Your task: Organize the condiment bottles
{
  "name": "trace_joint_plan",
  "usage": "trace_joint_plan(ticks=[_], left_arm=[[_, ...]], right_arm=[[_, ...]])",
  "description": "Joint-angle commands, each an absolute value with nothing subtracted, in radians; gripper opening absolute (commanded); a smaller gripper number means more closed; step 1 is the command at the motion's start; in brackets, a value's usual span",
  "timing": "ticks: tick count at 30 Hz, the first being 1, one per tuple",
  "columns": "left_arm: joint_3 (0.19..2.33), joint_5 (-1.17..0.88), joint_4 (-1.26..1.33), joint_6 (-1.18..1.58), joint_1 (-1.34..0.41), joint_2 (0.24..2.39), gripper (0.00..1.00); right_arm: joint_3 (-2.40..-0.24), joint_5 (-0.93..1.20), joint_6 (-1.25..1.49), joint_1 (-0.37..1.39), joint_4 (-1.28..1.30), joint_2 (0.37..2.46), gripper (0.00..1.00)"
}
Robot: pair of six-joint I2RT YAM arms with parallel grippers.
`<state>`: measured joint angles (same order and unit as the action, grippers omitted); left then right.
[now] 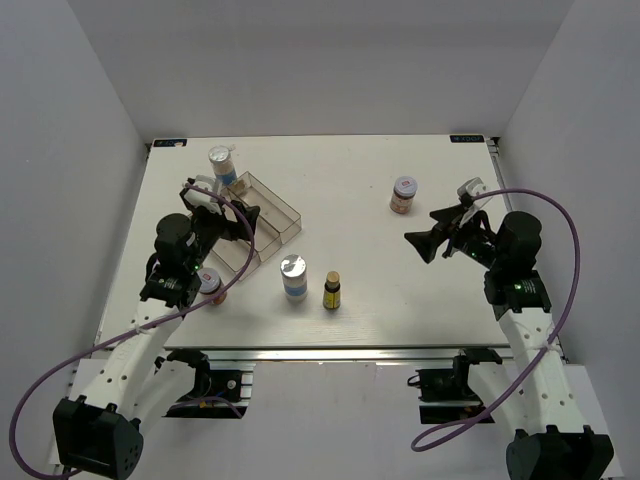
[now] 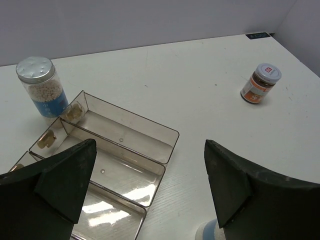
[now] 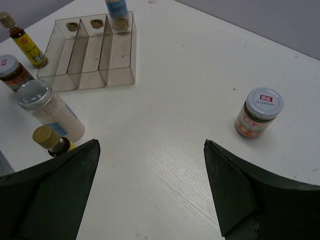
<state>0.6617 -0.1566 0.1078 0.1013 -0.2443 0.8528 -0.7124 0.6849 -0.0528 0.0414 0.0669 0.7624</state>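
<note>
Evidently nothing is sorted: the wide-open, empty left end effector [image 2: 149, 150] hovers over the clear plastic divided tray [image 1: 270, 205], which holds no bottle. A silver-lidded blue-labelled jar [image 1: 222, 165] stands just behind it, a second silver-lidded jar [image 1: 293, 277] and a slim gold-capped yellow bottle [image 1: 332, 290] stand mid-way across the table [image 1: 400, 300], and a squat brownish pale-lidded jar [image 1: 403, 194] stands near the equally open, empty right end effector [image 3: 151, 145]. Only the right wrist view shows the other yellow bottle [image 3: 22, 40], beside the tray.
</note>
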Motion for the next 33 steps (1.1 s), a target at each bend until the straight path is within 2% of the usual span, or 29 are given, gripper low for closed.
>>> trace_joint_plan(ticks=[1,5,8,10,11,12,14,15,16,17,18,19,21,22,27,29,33], left_arm=[[0.703,-0.146,0.091,0.086,-0.249,0.834,0.98],[0.704,-0.075,0.063,0.113,-0.250,0.818,0.98],[0.722,-0.014,0.006,0.153,-0.250,0.796,0.97],[0.733,0.006,-0.058,0.170,-0.250,0.773,0.93],[0.742,0.035,-0.078,0.184,-0.250,0.766,0.88],[0.755,0.057,-0.139,0.221,-0.250,0.759,0.65],[0.798,0.169,-0.224,0.276,-0.250,0.746,0.34],[0.810,0.202,-0.307,0.322,-0.250,0.739,0.21],[0.818,0.228,-0.345,0.336,-0.250,0.717,0.21],[0.824,0.270,-0.404,0.350,-0.250,0.703,0.23],[0.827,0.296,-0.435,0.377,-0.250,0.690,0.31],[0.828,0.326,-0.468,0.396,-0.250,0.675,0.57],[0.844,0.427,-0.564,0.434,-0.250,0.649,0.76],[0.847,0.457,-0.584,0.436,-0.250,0.644,0.82],[0.882,0.678,-0.710,0.512,-0.250,0.735,0.88],[0.879,0.699,-0.698,0.520,-0.250,0.779,0.92],[0.893,0.710,-0.643,0.526,-0.249,0.958,0.93]], right_arm=[[-0.726,0.701,-0.034,0.044,0.011,0.741,0.89],[-0.726,0.727,-0.152,0.044,0.072,0.735,0.90],[-0.721,0.697,-0.127,0.044,0.044,0.749,0.89],[-0.738,0.687,-0.126,0.044,0.072,0.773,0.89],[-0.742,0.680,-0.117,0.044,0.074,0.778,0.87],[-0.742,0.677,-0.111,0.044,0.074,0.788,0.68],[-0.742,0.670,-0.095,0.043,0.074,0.799,0.34],[-0.744,0.663,-0.089,0.044,0.074,0.811,0.21],[-0.745,0.660,-0.089,0.044,0.083,0.816,0.22],[-0.749,0.661,-0.094,0.044,0.087,0.821,0.29],[-0.761,0.657,-0.098,0.044,0.095,0.830,0.50],[-0.765,0.652,-0.101,0.043,0.112,0.833,0.60],[-0.769,0.635,-0.104,0.044,0.115,0.836,0.72],[-0.770,0.632,-0.104,0.044,0.117,0.836,0.74],[-0.772,0.638,-0.098,0.051,0.118,0.836,0.76],[-0.772,0.638,-0.100,0.051,0.118,0.836,0.76],[-0.772,0.641,-0.097,0.054,0.121,0.838,0.77]])
